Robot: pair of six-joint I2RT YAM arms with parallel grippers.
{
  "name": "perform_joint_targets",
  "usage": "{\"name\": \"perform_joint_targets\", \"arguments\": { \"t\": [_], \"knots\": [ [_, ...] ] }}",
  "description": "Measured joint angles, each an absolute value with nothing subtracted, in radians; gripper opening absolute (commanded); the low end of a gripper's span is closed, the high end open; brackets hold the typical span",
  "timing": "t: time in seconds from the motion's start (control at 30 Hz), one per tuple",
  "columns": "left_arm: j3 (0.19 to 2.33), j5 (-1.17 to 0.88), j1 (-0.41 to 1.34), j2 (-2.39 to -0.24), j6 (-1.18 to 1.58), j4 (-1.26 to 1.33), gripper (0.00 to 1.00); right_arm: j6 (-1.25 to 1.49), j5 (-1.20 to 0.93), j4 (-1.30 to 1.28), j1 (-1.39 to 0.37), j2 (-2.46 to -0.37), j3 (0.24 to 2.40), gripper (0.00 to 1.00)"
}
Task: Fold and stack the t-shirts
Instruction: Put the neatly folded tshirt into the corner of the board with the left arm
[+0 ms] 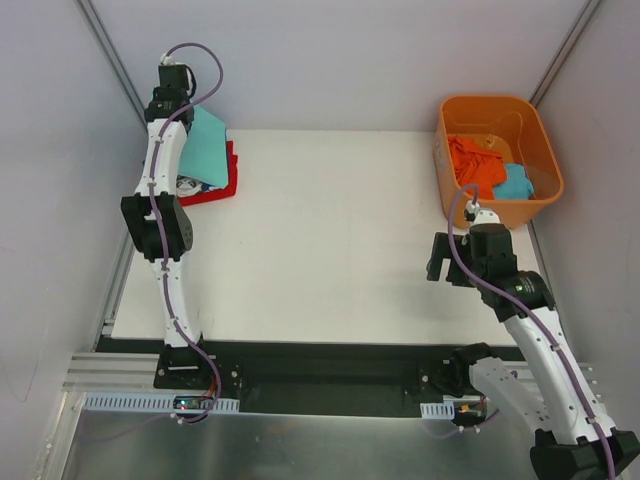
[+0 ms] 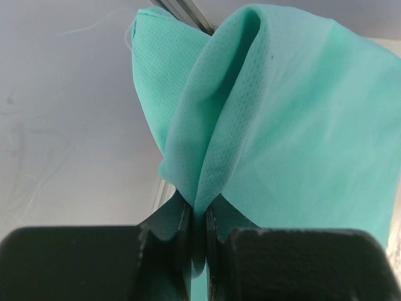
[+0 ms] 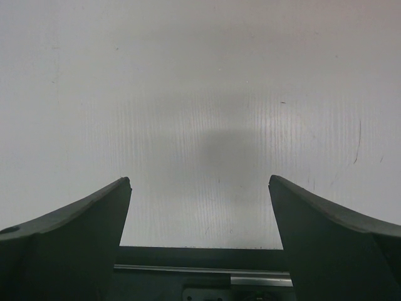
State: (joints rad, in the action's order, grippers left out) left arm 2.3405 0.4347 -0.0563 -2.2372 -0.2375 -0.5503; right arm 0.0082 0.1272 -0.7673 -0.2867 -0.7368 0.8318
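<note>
My left gripper [image 1: 188, 118] is at the far left corner of the table, shut on a pinched fold of the mint-teal t-shirt [image 1: 212, 150]. In the left wrist view the teal t-shirt [image 2: 294, 125] rises from between the closed fingers of the left gripper [image 2: 199, 210] and fills the middle and right of the view. The teal shirt lies over a folded red t-shirt [image 1: 226, 186]. A small patch with white print [image 1: 187, 184] shows under the arm; the rest of the blue shirt is hidden. My right gripper [image 1: 450, 262] is open and empty over bare table, as the right wrist view [image 3: 200, 182] shows.
An orange plastic tub [image 1: 545, 170] stands at the far right corner with an orange-red cloth [image 1: 475, 165] and a teal cloth [image 1: 516, 185] inside. White walls close in the left, back and right. A metal rail [image 3: 250, 276] runs along the near edge.
</note>
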Motion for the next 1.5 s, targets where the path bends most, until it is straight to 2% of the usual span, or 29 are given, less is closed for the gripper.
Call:
{"name": "perform_joint_targets", "arguments": {
  "t": [0.23, 0.37, 0.4, 0.43, 0.47, 0.5, 0.73, 0.9, 1.1, 1.3, 1.43, 1.5],
  "knots": [
    [2.374, 0.422, -0.082, -2.392, -0.229, -0.499, 0.01, 0.048, 0.126, -0.767, -0.287, -0.755, 0.832, 0.96],
    [2.376, 0.425, -0.102, -2.432, -0.252, -0.451, 0.20, 0.075, 0.128, -0.768, -0.287, -0.768, 0.832, 0.96],
    [2.378, 0.425, -0.110, -2.436, -0.255, -0.437, 0.39, 0.083, 0.128, -0.768, -0.287, -0.773, 0.832, 0.96],
    [2.378, 0.423, -0.119, -2.439, -0.260, -0.425, 0.52, 0.093, 0.128, -0.768, -0.287, -0.779, 0.832, 0.96],
    [2.378, 0.422, -0.127, -2.440, -0.267, -0.416, 0.70, 0.101, 0.128, -0.769, -0.287, -0.784, 0.832, 0.96],
    [2.379, 0.421, -0.134, -2.440, -0.272, -0.401, 0.99, 0.107, 0.128, -0.769, -0.287, -0.787, 0.832, 0.96],
    [2.376, 0.417, -0.158, -2.435, -0.264, -0.333, 0.99, 0.142, 0.141, -0.794, -0.289, -0.795, 0.850, 0.96],
    [2.237, 0.418, -0.128, -2.334, -0.223, -0.334, 0.99, 0.147, 0.184, -0.825, -0.290, -0.795, 0.907, 0.96],
    [1.907, 0.358, 0.001, -1.969, -0.083, -0.349, 0.99, 0.138, 0.186, -0.826, -0.291, -0.805, 0.932, 0.96],
    [1.499, 0.157, 0.138, -1.485, 0.213, -0.324, 0.99, 0.119, 0.176, -0.808, -0.291, -0.805, 0.932, 0.96],
    [1.279, 0.114, 0.204, -1.319, 0.367, -0.321, 0.99, 0.118, 0.152, -0.747, -0.292, -0.788, 0.904, 0.96],
    [1.136, 0.128, 0.299, -1.271, 0.445, -0.319, 0.99, 0.118, 0.140, -0.700, -0.292, -0.768, 0.852, 0.96]
  ]
}}
